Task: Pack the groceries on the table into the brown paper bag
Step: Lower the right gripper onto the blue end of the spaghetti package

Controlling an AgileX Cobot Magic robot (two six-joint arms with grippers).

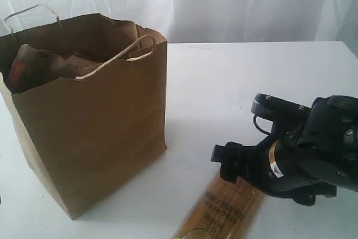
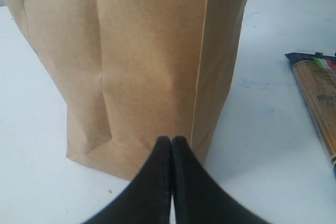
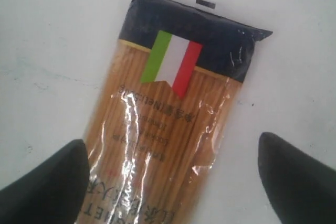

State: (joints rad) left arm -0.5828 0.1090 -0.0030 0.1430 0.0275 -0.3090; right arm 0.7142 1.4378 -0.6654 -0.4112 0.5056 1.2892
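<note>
Exterior view: you see a tall brown paper bag (image 1: 89,127) standing upright and open on a white table (image 1: 251,71), with a white curtain (image 1: 251,4) behind it. Its two twisted paper handles (image 1: 120,54) stick up from the rim. Inside the bag, against the side farthest from the arm, a dark brown packet with a red patch (image 1: 25,68) shows just below the rim, and other brown shapes lie beside it that are too dim to name. To the right of the bag and nearer the camera, a spaghetti packet (image 1: 221,214) lies flat on the table, well apart from the bag. The black right arm (image 1: 302,155) hangs low over the packet's end that points away from the camera. From here you cannot tell how its pincer stands.

Left wrist view: the left gripper (image 2: 171,140) has its two black fingers pressed together with nothing between them. Their tips are well above the table and only overlap the bag's base in this view, at a vertical corner fold. Whether they touch the paper, you cannot tell. The spaghetti packet lies on the table off to one side of the bag, clear of it.

Right wrist view: the right gripper (image 3: 169,142) is spread wide, one finger on each side of the spaghetti packet, holding nothing. The packet is clear plastic over pale strands, with a dark band at one end and a green, white and red flag mark. The bag is out of this picture.
</note>
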